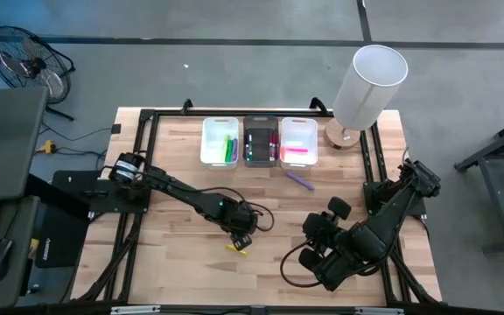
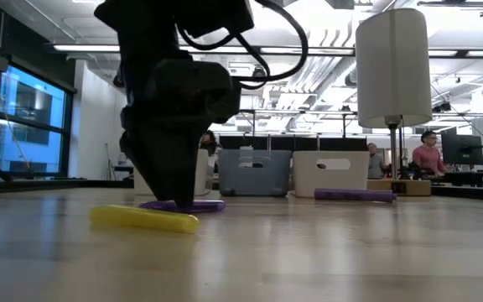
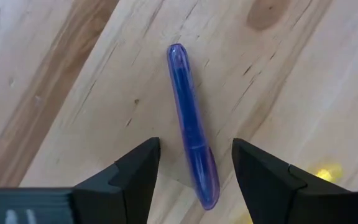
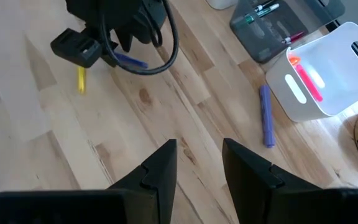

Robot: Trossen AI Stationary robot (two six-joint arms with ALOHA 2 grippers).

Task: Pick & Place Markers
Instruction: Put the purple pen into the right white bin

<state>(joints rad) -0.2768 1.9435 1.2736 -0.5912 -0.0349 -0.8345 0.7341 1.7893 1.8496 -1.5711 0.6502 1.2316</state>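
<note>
Left claw point(image 3: 194, 165) sat part open around the blue marker point(image 3: 190, 124) at frame centre on the tabletop point(image 3: 55, 81), so closing looked next.

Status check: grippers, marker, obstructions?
Left gripper open, straddling slim blue-purple marker on table. Right gripper open, idle. Yellow marker close beside.

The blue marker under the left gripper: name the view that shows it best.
Left wrist view: the blue marker lies whole between the open left gripper fingers. The low and right wrist views show only part; in the high view the gripper hides it.
</note>
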